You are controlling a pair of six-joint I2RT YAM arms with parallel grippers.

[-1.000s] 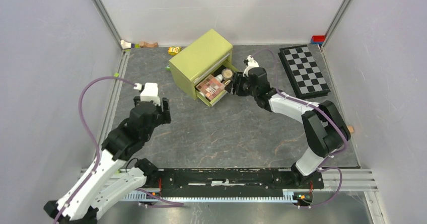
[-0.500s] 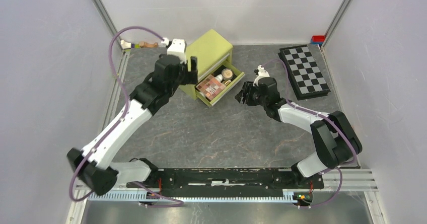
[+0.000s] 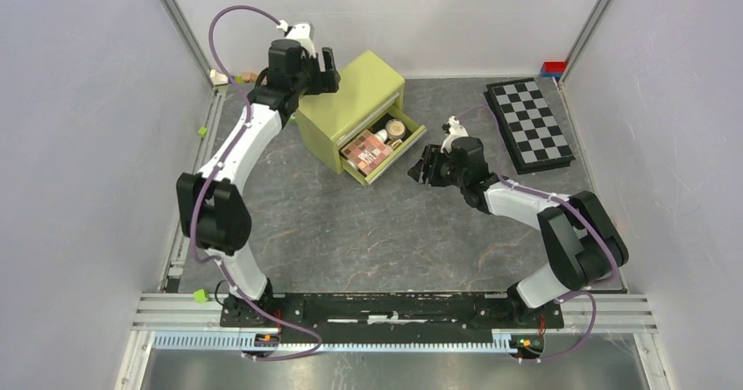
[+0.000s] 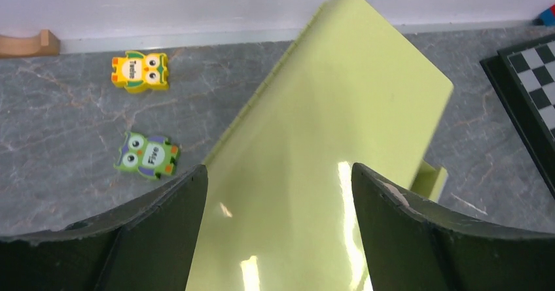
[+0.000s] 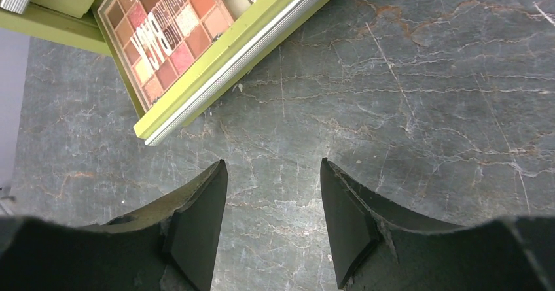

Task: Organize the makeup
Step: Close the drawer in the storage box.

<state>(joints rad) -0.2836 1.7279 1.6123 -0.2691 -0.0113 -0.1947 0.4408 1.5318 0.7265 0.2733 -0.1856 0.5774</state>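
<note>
Showing the makeup gathered in the open drawer [image 3: 396,155] of the green cabinet [image 3: 350,101]: the eyeshadow palette [image 5: 173,33] is laid flat at the drawer's front, and a round compact [image 3: 395,128] and a white bottle [image 3: 382,136] are seen behind it. The smaller items cannot be told apart. No makeup is seen loose on the table [image 3: 368,232], so the sorting is judged nearly complete, with the drawer left to be pushed shut. The right gripper [image 5: 273,167] is held with its fingers part open and nothing between them, just in front of the drawer's front edge. The left gripper [image 4: 278,173] is spread wide and empty, poised over the cabinet's top. A yellow owl block [image 4: 139,70], a green owl block [image 4: 147,155] and the chequered board [image 3: 530,123] are set apart from the cabinet.
</note>
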